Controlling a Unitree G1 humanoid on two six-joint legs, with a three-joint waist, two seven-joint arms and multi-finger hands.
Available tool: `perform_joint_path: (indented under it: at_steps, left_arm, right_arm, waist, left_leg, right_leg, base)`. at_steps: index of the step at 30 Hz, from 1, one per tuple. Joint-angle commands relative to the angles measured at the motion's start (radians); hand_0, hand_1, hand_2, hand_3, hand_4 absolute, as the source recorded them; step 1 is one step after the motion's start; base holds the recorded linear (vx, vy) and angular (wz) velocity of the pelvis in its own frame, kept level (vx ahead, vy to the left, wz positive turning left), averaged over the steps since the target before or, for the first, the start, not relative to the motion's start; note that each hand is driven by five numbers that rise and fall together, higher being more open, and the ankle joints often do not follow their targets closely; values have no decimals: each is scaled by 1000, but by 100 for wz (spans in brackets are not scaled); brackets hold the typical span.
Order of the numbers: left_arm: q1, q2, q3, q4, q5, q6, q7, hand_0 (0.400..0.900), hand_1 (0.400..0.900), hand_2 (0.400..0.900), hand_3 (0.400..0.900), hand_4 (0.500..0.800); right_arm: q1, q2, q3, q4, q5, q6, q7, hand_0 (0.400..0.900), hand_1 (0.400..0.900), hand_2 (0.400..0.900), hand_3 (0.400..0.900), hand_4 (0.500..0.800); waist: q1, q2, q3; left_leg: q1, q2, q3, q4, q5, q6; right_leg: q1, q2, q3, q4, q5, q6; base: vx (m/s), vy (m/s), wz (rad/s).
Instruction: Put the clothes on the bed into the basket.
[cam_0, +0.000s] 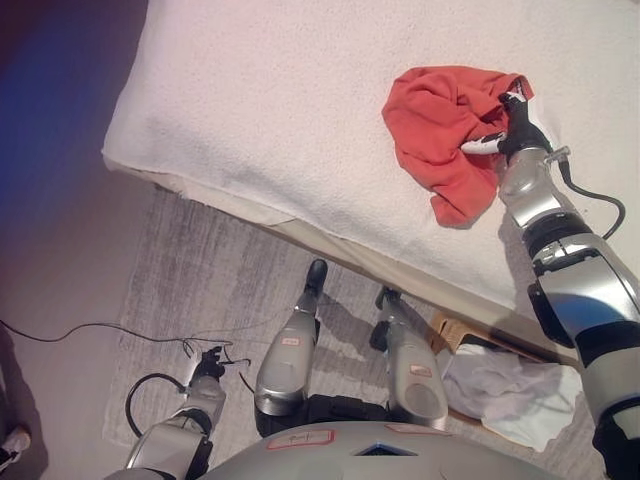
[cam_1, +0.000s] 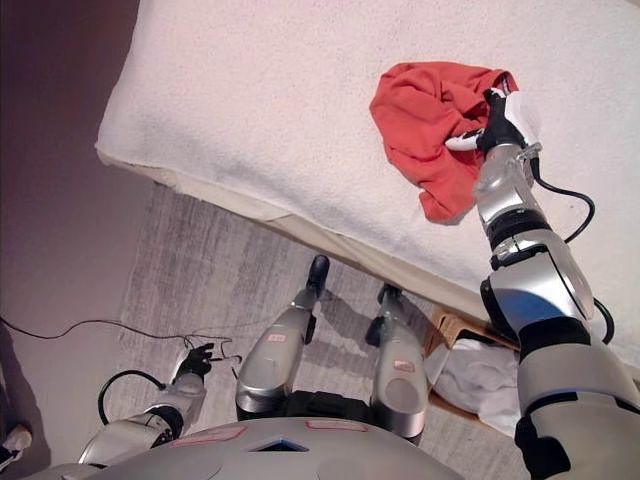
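Observation:
A red cloth (cam_0: 440, 125) lies crumpled on the white bed (cam_0: 300, 100), near its right side. My right hand (cam_0: 510, 125) rests on the cloth's right edge, with its fingers straight over the fabric and its thumb out to the left. A wooden basket (cam_0: 455, 332) stands on the floor by the bed's near edge at lower right, with a white garment (cam_0: 510, 395) in it. My left hand (cam_0: 208, 368) hangs low at lower left above the rug, away from the bed.
A grey rug (cam_0: 200, 270) covers the floor in front of the bed. The bed's near edge runs diagonally from left to lower right. A light shoe (cam_0: 12, 440) shows at the lower left corner.

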Motion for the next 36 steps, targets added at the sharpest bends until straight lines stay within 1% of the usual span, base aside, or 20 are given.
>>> perform_joint_path:
  at_steps: [1,13,17,18,21,22,24,25,26,29,30,33,34,35,36]
  left_arm:
    - [27,53,-42,40,-40,19,48,900,900,900,900,800]
    - [29,53,-55,40,-37,15,68,900,900,900,900,800]
    - [24,56,-54,34,-29,14,73,900,900,900,900,800]
    - [22,57,-49,39,-27,16,70,900,900,900,900,800]
    - [25,56,-49,39,-20,15,67,900,900,900,900,800]
    - [20,56,-44,45,-14,17,59,900,900,900,900,800]
    - [18,55,-40,48,-6,19,52,900,900,900,900,800]
    - [18,55,-40,48,-6,19,52,900,900,900,900,800]
    - [15,57,-32,47,5,22,45,900,900,900,900,800]
    - [9,59,-21,43,13,27,30,900,900,900,900,800]
    - [11,63,-18,39,14,27,24,900,900,900,900,800]
    - [7,62,-11,57,19,40,-19,900,900,900,900,800]
    - [7,62,-12,57,19,39,-19,900,900,900,900,800]
    - [-1,64,-14,50,28,38,-21,900,900,900,900,800]
    - [0,66,-15,47,31,39,-26,900,900,900,900,800]
  right_arm:
    - [-134,-14,48,-71,67,-73,-51,400,400,400,400,500]
    - [-157,-46,40,-38,67,-82,-76,400,400,400,400,500]
    - [-132,-68,48,-50,42,-84,-72,400,400,400,400,500]
    - [-110,-84,43,-58,36,-81,-67,400,400,400,400,500]
    - [-84,-103,40,-56,23,-77,-59,400,400,400,400,500]
    - [-52,-126,40,-66,-2,-74,-50,400,400,400,400,500]
    - [-27,-149,37,-66,-15,-69,-38,400,400,400,400,500]
    - [-26,-149,37,-67,-15,-69,-38,400,400,400,400,500]
    - [12,-183,29,-72,-37,-65,-24,400,400,400,400,500]
    - [88,-229,8,-75,-73,-59,-5,400,400,400,400,500]
    - [109,-243,-3,-76,-79,-57,2,400,400,400,400,500]
    - [160,-265,-40,-67,-84,-47,33,400,400,400,400,500]
    - [161,-266,-40,-68,-84,-47,33,400,400,400,400,500]
    - [215,-281,-72,-59,-93,-43,39,400,400,400,400,500]
    - [236,-287,-84,-62,-93,-43,46,400,400,400,400,500]
  waist:
    - [21,-14,1]
    - [20,-11,13]
    - [9,-13,7]
    - [-1,-18,1]
    - [-8,-23,-8]
    - [-27,-32,-22]
    - [-42,-40,-35]
    - [-41,-40,-34]
    - [-60,-49,-51]
    - [-89,-57,-76]
    - [-96,-57,-83]
    - [-128,-60,-110]
    - [-127,-60,-109]
    - [-152,-58,-128]
    - [-160,-55,-132]
  left_leg:
    - [-23,-9,34,-89,103,22]
    - [-31,-19,31,-88,102,23]
    - [-17,-21,46,-85,92,24]
    - [-4,-22,55,-78,81,25]
    - [12,-24,67,-70,68,28]
    - [30,-27,85,-56,50,30]
    - [52,-29,101,-43,30,37]
    - [53,-29,102,-43,29,37]
    - [87,-32,125,-34,7,43]
    - [140,-29,161,-30,-20,48]
    - [155,-28,170,-29,-26,49]
    - [205,-23,204,-37,-43,53]
    - [207,-23,205,-38,-44,53]
    - [235,-23,226,-48,-52,54]
    - [247,-22,235,-54,-53,55]
  right_leg:
    - [-80,-38,93,145,-42,68]
    - [-81,-43,99,137,-38,68]
    - [-67,-44,106,130,-35,70]
    - [-57,-45,112,132,-36,71]
    - [-42,-46,122,130,-36,71]
    - [-23,-45,133,129,-37,72]
    - [-5,-45,150,129,-38,75]
    - [-3,-45,151,129,-38,75]
    - [24,-43,169,130,-43,77]
    - [57,-44,196,132,-51,82]
    - [64,-43,203,134,-52,84]
    - [84,-38,234,139,-61,90]
    - [85,-37,235,140,-61,90]
    - [92,-34,253,144,-64,94]
    - [94,-32,263,145,-64,96]
  base:
    - [-4,3,3]
    - [0,6,0]
    - [-2,32,-11]
    - [6,29,-13]
    - [25,43,-21]
    - [28,68,-37]
    - [33,59,-35]
    - [62,59,-44]
    - [75,63,-47]
    - [72,57,-49]
    - [51,43,-43]
    - [55,49,-43]
    - [50,49,-43]
    - [47,54,-41]
    - [50,68,-52]
